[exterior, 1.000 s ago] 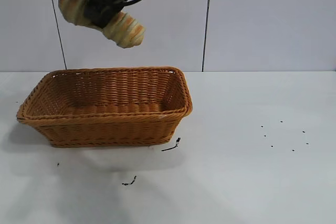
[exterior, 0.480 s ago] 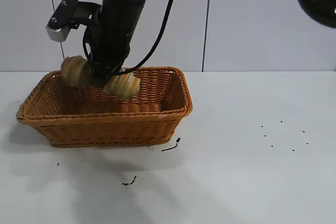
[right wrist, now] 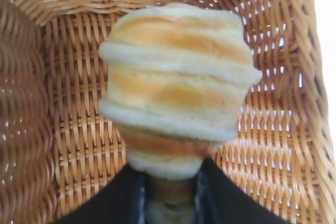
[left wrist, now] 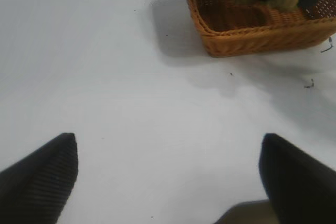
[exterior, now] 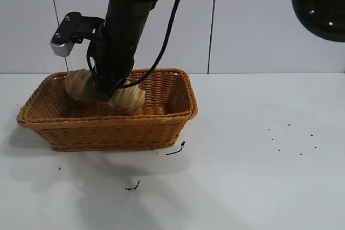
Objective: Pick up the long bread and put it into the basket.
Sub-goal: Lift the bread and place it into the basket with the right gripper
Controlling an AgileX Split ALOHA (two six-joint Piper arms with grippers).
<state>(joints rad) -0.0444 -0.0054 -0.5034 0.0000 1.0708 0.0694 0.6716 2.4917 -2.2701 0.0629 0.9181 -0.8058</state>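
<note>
I am seeing the right gripper (exterior: 110, 89) sitting a little lower than it was half a second ago, and far lower than a second ago, when it was holding the long bread (exterior: 127, 97) high above the basket (exterior: 108, 125) against the wall. The bread is now dipping below the braided rim, inside the basket toward its far left part, with one end poking out left of the gripper and the striped end pointing right and down. The gripper is clamping the loaf around its middle; in the right wrist view the bread (right wrist: 178, 85) is filling the middle of the picture, with the dark fingers (right wrist: 131, 195) pinching it and the basket's woven floor (right wrist: 73, 145) behind it. I cannot tell whether the loaf is touching the floor. The basket is resting where it was, on the left of a white table (exterior: 259, 187) that is carrying a few dark specks (exterior: 291, 138) on the right and two small dark scraps (exterior: 177, 150) near the basket's front corner. A pale panelled wall (exterior: 259, 25) is closing off the far side. The left gripper (left wrist: 168, 177) is hanging wide open over bare table well away from the basket (left wrist: 252, 32); only its two dark fingertips are showing, cut off by the frame edge. The right arm's upper part is running out of the exterior view at the top.
</note>
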